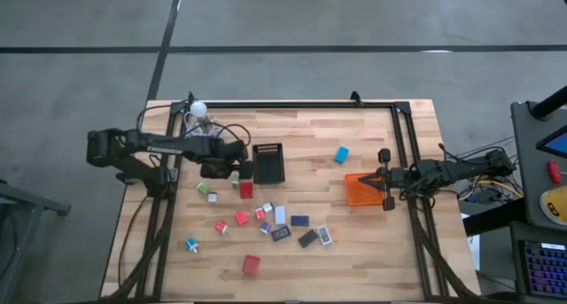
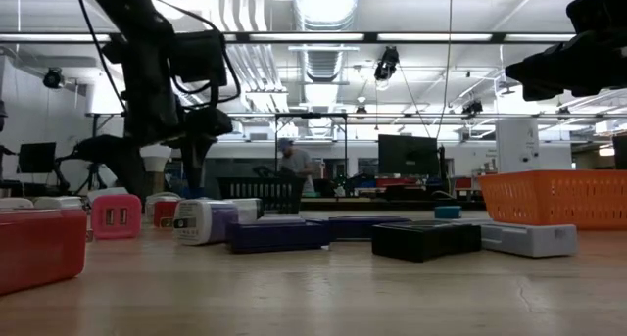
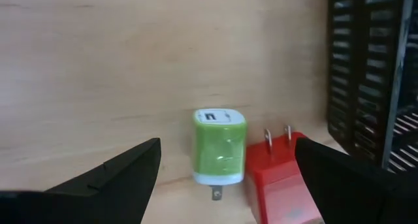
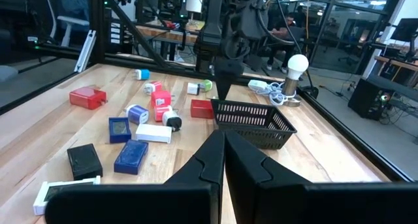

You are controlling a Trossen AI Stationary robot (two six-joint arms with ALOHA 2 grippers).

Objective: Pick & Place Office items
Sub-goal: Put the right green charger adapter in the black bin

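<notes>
A light wooden slatted table [image 1: 372,251] carries two trays and a scatter of small office items. The black mesh tray [image 1: 268,162] sits left of centre, and the orange plastic basket [image 1: 361,190] lies toward the right edge, where the right gripper [image 1: 385,178] hangs over it, its two dark fingers pressed together and holding nothing.

The left gripper [image 1: 232,173] hovers low over the table just beside the mesh tray's left wall, jaws spread wide and empty. In the left wrist view, a small green-and-white plug-in charger [image 3: 219,145] lies on the wood in the gap between the two dark fingers [image 3: 111,178], touching neither. A red plug-in block [image 3: 281,178] with two metal prongs lies just beside the green one, nearer the finger on the tray's side, with the mesh wall close behind it.

The remaining pieces lie on the open wood between the trays and toward the near edge: a flat black rectangle [image 1: 307,238], a dark blue flat rectangle [image 1: 299,221], a red cube [image 1: 251,265], a white flat piece [image 1: 280,214] and a small pink block [image 1: 241,218]. A light blue block [image 1: 341,154] sits apart, between the two trays. A white round bulb [image 1: 198,109] with cords rests at the far left corner.
</notes>
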